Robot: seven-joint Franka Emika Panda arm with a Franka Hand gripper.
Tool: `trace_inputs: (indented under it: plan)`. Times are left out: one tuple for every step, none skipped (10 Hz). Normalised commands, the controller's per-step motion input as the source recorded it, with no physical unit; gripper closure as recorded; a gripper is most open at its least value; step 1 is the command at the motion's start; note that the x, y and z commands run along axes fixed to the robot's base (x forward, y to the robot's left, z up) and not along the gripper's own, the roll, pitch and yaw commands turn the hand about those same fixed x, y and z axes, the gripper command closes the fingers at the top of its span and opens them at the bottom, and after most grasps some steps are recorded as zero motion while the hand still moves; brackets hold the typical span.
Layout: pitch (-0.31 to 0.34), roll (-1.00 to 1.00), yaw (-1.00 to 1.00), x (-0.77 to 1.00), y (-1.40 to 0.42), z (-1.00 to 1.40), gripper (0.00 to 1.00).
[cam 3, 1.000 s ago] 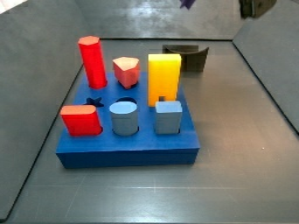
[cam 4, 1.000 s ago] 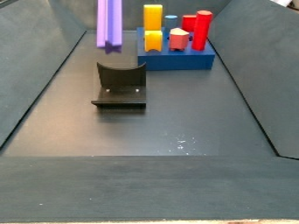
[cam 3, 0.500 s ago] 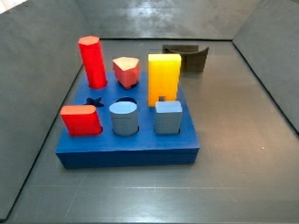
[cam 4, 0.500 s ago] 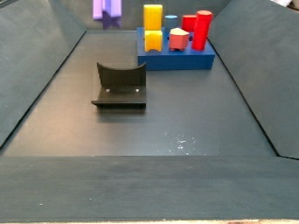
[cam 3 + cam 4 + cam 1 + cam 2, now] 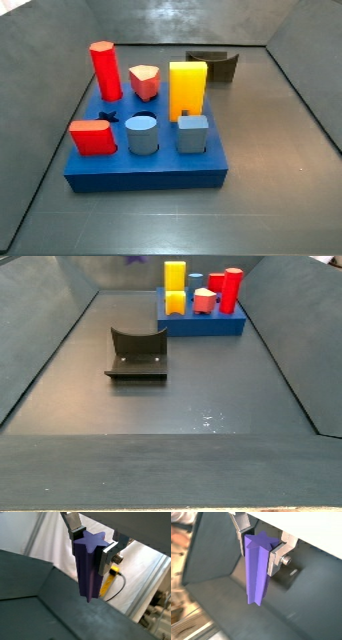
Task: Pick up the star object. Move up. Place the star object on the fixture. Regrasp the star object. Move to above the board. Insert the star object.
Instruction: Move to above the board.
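Observation:
In both wrist views my gripper [image 5: 90, 539] [image 5: 258, 543] is shut on the top end of the star object [image 5: 87, 564] [image 5: 256, 574], a long purple peg that hangs at a slant from the silver fingers [image 5: 107, 554]. The gripper is out of both side views. Only a purple sliver of the star object [image 5: 134, 259] shows at the upper edge of a side view, high above the fixture [image 5: 136, 351] [image 5: 214, 64]. The blue board [image 5: 147, 172] [image 5: 201, 326] has a dark star-shaped hole [image 5: 107, 117] beside a red block.
The board carries a tall red hexagonal peg [image 5: 104, 70], a short pink-orange peg [image 5: 144, 82], a yellow block [image 5: 187, 88], a red block [image 5: 92, 137], a blue cylinder [image 5: 142, 135] and a grey-blue square peg [image 5: 193, 133]. Sloped dark walls [image 5: 40, 356] enclose the floor.
The gripper has lifted the star object straight up from above the fixture, and it has almost left the top of the side view. Nothing else has moved.

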Motion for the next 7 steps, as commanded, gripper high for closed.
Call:
trace_inputs:
  plan:
    - [-0.012, -1.00, 0.05, -0.56, -1.00, 0.10, 1.00]
    - [-0.023, -1.00, 0.05, -0.57, -1.00, 0.09, 1.00]
    - [-0.031, -1.00, 0.05, -0.58, -1.00, 0.09, 1.00]
    - [-0.040, -1.00, 0.05, -0.59, -1.00, 0.09, 1.00]
    - [-0.050, -1.00, 0.05, -0.61, -1.00, 0.08, 1.00]
    - [-0.064, -1.00, 0.04, -0.64, -1.00, 0.09, 1.00]
    - [-0.077, -1.00, 0.04, -0.59, -0.88, 0.08, 1.00]
